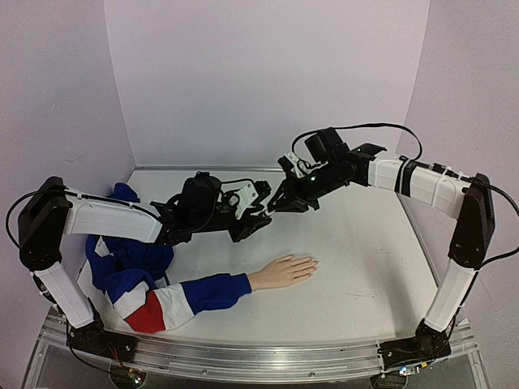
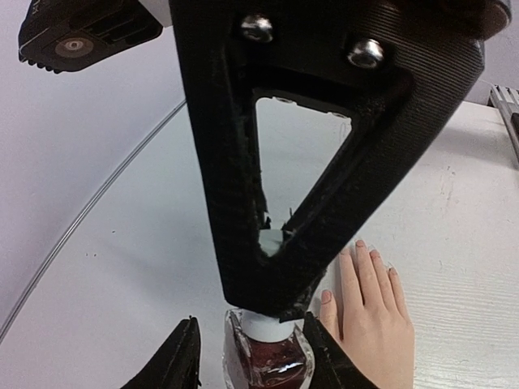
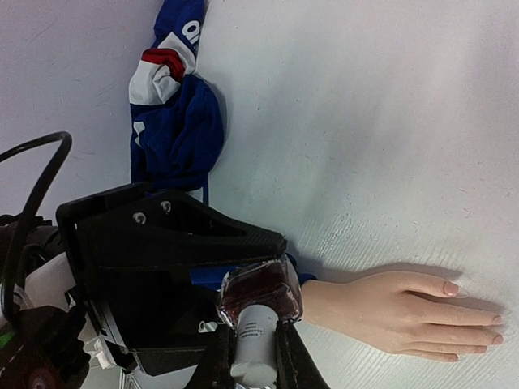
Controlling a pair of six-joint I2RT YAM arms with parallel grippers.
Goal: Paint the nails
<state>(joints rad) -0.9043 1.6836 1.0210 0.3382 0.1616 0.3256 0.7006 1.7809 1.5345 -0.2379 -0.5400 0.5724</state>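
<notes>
The polish bottle (image 3: 259, 293) hangs near the centre of the overhead view, between both arms. The right gripper (image 3: 253, 344) is clenched on its pale cap (image 2: 263, 326). The left gripper (image 1: 256, 217) stands released around the dark glass: a strip of table (image 1: 357, 243) shows between one finger (image 2: 182, 361) and the bottle. The right gripper's black body blocks the upper middle of the left wrist view. The nails (image 2: 359, 245) are at its lower right, on the mannequin hand (image 1: 284, 271), which lies flat. Its sleeve (image 1: 195, 296) runs to the lower left.
</notes>
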